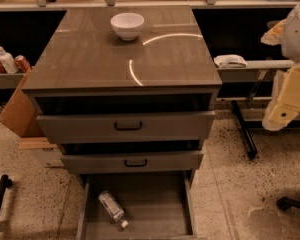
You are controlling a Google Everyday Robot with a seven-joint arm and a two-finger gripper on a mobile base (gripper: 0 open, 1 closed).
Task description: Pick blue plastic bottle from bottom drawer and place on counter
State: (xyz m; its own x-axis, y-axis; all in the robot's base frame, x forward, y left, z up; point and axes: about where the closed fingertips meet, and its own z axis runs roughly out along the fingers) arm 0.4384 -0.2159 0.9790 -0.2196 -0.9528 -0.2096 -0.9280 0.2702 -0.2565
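The blue plastic bottle (112,209) lies on its side in the left part of the open bottom drawer (160,209), white cap toward the front right. The counter (90,59) is the glossy grey-brown top of the cabinet, with curved light reflections. My gripper (277,120) is at the end of the white and cream arm at the right edge. It hangs beside the cabinet higher than the counter, well above and to the right of the bottle, and nothing shows in it.
A white bowl (127,25) stands at the back of the counter. The two upper drawers (127,126) are pulled out a little. A pump bottle (5,59) and red cans (22,63) stand on the left shelf, with a cardboard box (15,109) below. A cloth (230,61) lies on the right shelf. Black legs (245,129) stand on the floor at right.
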